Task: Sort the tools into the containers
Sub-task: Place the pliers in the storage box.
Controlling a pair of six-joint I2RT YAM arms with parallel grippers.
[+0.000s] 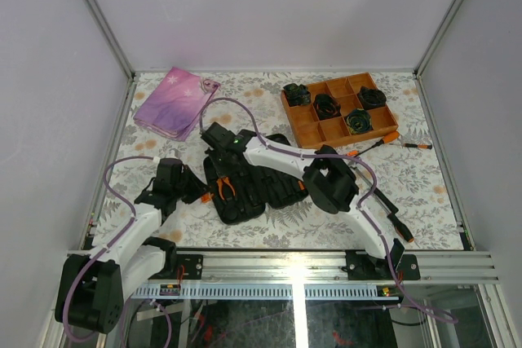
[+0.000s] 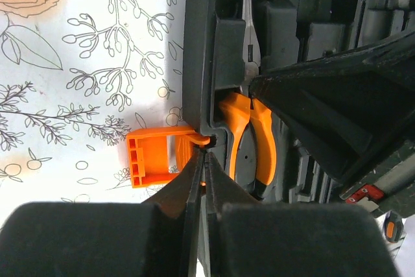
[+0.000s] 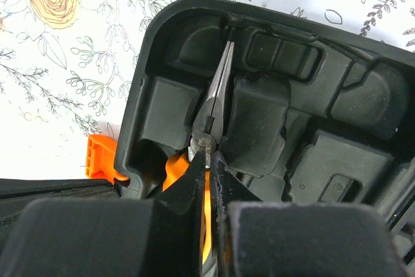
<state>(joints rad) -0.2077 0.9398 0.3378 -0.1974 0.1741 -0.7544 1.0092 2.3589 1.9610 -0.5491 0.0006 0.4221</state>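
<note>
Left hand (image 2: 204, 155) is fully closed, its tips at the left rim of the one open tool case (image 1: 245, 205), touching the orange plastic latch (image 2: 152, 157); whether it pinches that latch I cannot tell. Right hand (image 3: 207, 154) is also closed, its tips meeting on the pivot of the one pair of pliers (image 3: 217, 89). The pliers lie in a moulded slot at the case's left end, jaws pointing to its far rim and orange handles toward the near rim. At least three loose drivers (image 1: 383, 142) lie on the counter (image 1: 424, 193) right of the case. One wooden tray (image 1: 306, 116) stands beyond the case to the right, with four black rolled bundles (image 1: 326, 105) in its compartments. One pink-purple folded cloth lies beyond the case to the left. A small red tag (image 2: 363, 192) on the black housing over the case is too small to read.
</note>
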